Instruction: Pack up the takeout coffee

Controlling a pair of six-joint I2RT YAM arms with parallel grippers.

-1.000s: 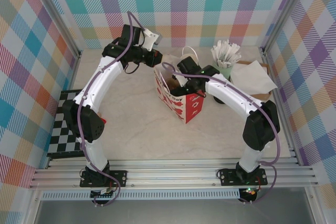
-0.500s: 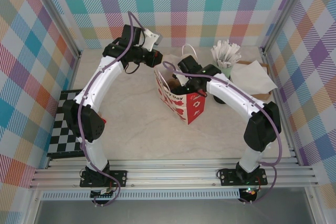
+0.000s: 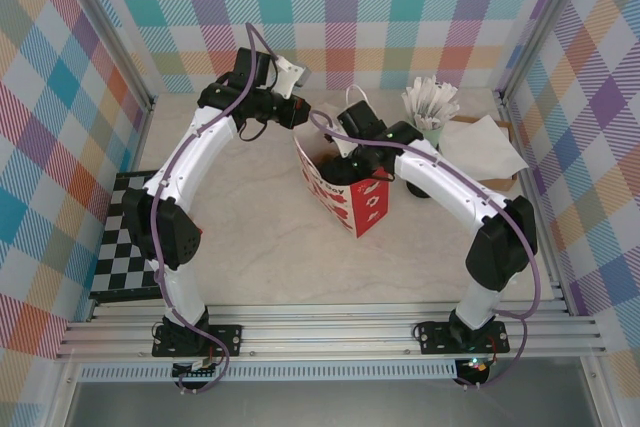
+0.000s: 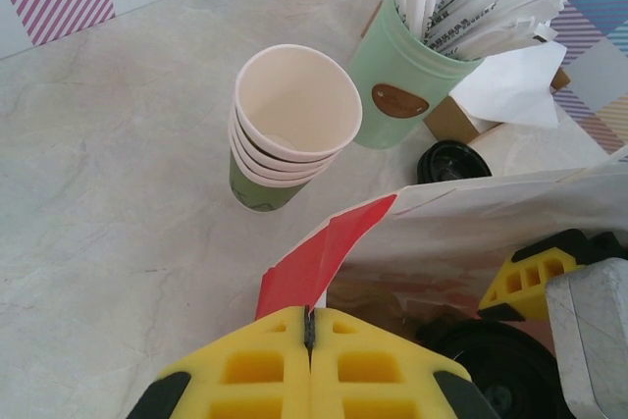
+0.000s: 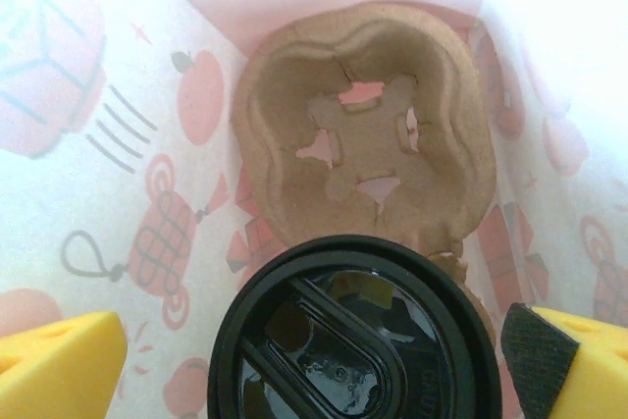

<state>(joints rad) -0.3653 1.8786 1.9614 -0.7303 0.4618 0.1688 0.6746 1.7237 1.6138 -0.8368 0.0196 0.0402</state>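
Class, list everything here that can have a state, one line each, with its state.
paper bag: upright, mouth open.
takeout coffee: lid on, inside the bag.
left gripper: shut on the bag's rim.
right gripper: open, straddling the coffee.
stack of cups: upright, lidless.
cup carrier: one slot empty.

The tabletop (image 3: pixel 250 237) lies bare from the bag (image 3: pixel 362 209) to the near edge. Cups (image 4: pixel 294 125), pot (image 4: pixel 397 95) and napkins (image 3: pixel 480 147) crowd its far right corner.

Black lid (image 5: pixel 358 340); red-and-white bag (image 3: pixel 362 209)
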